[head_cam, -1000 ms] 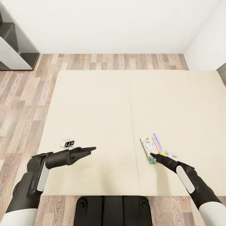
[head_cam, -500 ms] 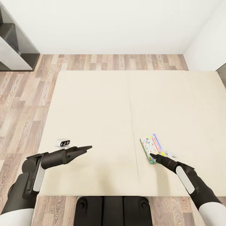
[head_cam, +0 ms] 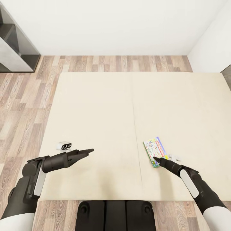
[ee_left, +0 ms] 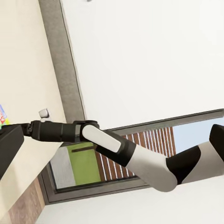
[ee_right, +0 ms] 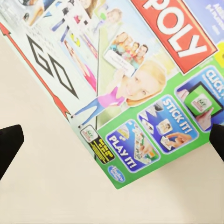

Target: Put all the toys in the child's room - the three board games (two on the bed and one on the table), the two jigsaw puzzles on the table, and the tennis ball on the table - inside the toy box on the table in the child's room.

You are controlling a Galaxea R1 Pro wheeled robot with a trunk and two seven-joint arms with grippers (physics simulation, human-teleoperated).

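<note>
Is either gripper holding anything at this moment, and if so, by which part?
Nothing is held. The right gripper hovers open at the Monopoly board game's near edge; the left gripper is empty.

The right end effector (head_cam: pixel 155 158) hides the board game's (head_cam: pixel 154 149) near corner.

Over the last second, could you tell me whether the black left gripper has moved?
Yes. The left gripper has shifted toward the beige bed's left edge and slightly farther from the robot, judged against the mattress seam.

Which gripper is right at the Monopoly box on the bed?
The right gripper: its fingers straddle the Monopoly box's near corner. The left gripper hovers over bare mattress, far across.
</note>
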